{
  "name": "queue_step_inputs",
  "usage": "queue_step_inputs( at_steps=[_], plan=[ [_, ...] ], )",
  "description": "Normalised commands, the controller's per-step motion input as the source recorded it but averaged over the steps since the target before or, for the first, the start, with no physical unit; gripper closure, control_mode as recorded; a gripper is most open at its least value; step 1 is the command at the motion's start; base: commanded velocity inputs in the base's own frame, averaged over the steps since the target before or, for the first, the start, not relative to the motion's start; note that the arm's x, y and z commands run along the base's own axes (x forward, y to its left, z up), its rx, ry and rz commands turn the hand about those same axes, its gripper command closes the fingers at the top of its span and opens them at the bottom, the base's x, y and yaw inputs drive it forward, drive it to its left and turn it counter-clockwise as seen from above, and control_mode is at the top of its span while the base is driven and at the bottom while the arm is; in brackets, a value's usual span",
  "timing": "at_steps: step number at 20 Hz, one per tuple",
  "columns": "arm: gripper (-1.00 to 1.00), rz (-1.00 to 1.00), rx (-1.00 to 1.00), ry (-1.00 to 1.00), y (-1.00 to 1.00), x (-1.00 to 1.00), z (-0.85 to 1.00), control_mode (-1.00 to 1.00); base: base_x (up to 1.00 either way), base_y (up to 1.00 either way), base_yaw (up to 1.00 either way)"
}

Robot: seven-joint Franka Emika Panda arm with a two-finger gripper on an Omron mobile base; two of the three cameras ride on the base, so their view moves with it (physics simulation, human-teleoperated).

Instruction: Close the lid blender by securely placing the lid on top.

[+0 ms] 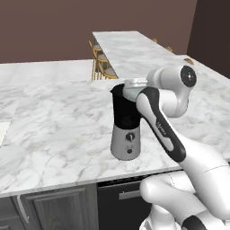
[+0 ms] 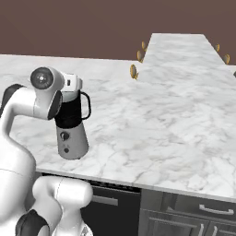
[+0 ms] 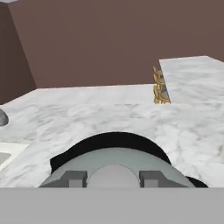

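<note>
1. The gripper (image 3: 111, 178) sits directly over the mouth of the blender (image 1: 125, 123), its two dark fingertips (image 3: 73, 178) on either side of the centre knob of the lid (image 3: 114, 168).
2. The jaws stand slightly apart with the knob between them; whether they actually pinch it cannot be told.
3. The pale grey-green lid lies just below the jaws, over the black jar's rim, which curves out beyond it.
4. In the left base view the lid (image 1: 134, 82) tops the jar, partly hidden by the hand.
5. The blender stands upright on the marble counter (image 1: 54, 130), below the jaws, near the counter's front edge.
6. Beyond the jaws, gold stools (image 3: 159, 89) stand beside a far counter.
</note>
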Motion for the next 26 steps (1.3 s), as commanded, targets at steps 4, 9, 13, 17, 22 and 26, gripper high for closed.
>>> queue_step_inputs(
  at_steps=[4, 9, 13, 17, 22, 26],
  plan=[
    [1.00, 0.00, -0.09, 0.04, 0.06, 0.42, 0.00, -1.00, 0.00, 0.00, 0.00],
    [1.00, 0.01, -0.10, 0.08, 0.09, 0.43, 0.00, -1.00, 0.00, 0.00, 0.00],
    [1.00, 0.02, -0.07, 0.02, 0.05, 0.35, 0.00, -1.00, 0.00, 0.00, 0.00],
    [1.00, 0.01, -0.02, 0.00, 0.00, 0.03, 0.00, -1.00, 0.00, 0.00, 0.00],
    [1.00, 0.02, 0.00, 0.00, 0.00, 0.03, 0.00, -1.00, 0.00, 0.00, 0.00],
    [1.00, 0.04, 0.00, 0.00, 0.06, 0.12, 0.00, -1.00, 0.00, 0.00, 0.00]
  ],
)
